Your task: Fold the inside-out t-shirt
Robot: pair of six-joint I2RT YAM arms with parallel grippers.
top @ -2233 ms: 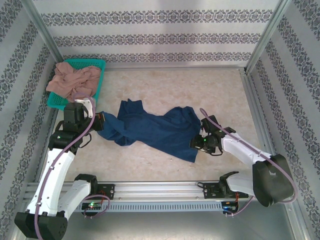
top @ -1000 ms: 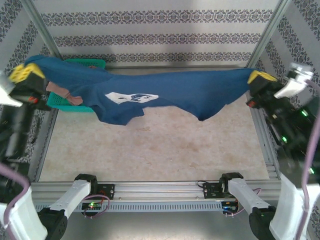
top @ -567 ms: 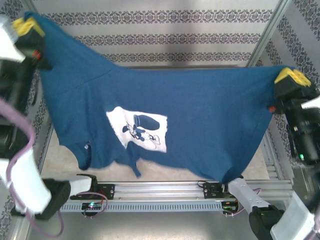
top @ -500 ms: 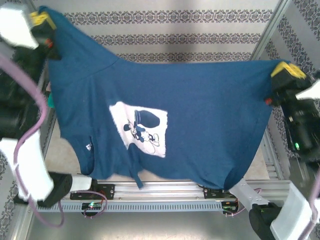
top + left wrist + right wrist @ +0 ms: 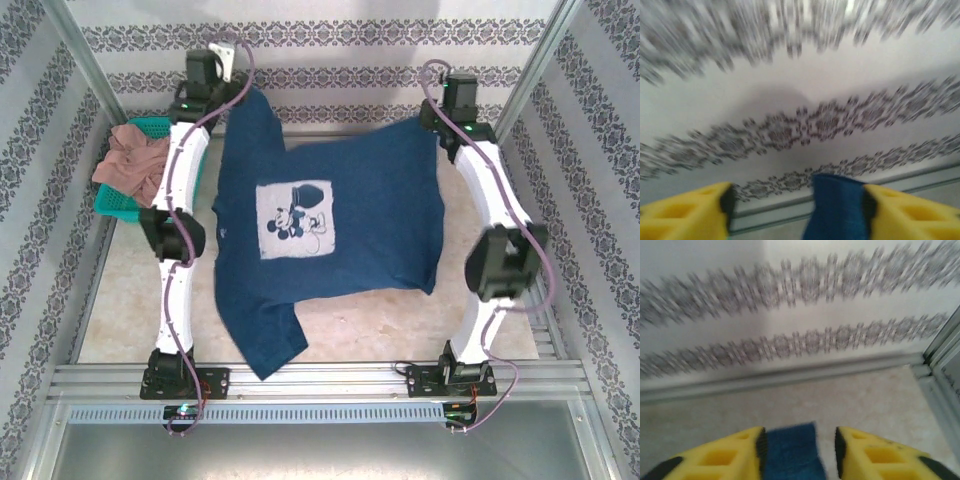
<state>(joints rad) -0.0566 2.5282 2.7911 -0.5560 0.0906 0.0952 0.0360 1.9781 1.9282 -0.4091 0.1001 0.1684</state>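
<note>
The inside-out t-shirt (image 5: 340,215) is dark navy and is spread out, its far corners still in the air, with its pale print (image 5: 295,220) facing up. One sleeve reaches toward the near rail. Both arms stretch to the far wall, one at each far corner of the shirt. My left gripper (image 5: 797,202) is open. A strip of the blue shirt (image 5: 837,207) rests against its right finger only. My right gripper (image 5: 800,445) is open too. A blue shirt edge (image 5: 790,452) lies beside its left finger, with a bare gap to the right finger.
A teal basket (image 5: 120,208) with a pinkish-tan garment (image 5: 135,160) sits at the far left, just beside the left arm (image 5: 180,160). Patterned walls close in the far side and both flanks. A metal rail (image 5: 320,378) runs along the near edge.
The shirt hung stretched in the air between both shut grippers. The arms have swung to the far wall, the shirt is now spread out with its far edge still in the air, and both jaws have opened.
</note>
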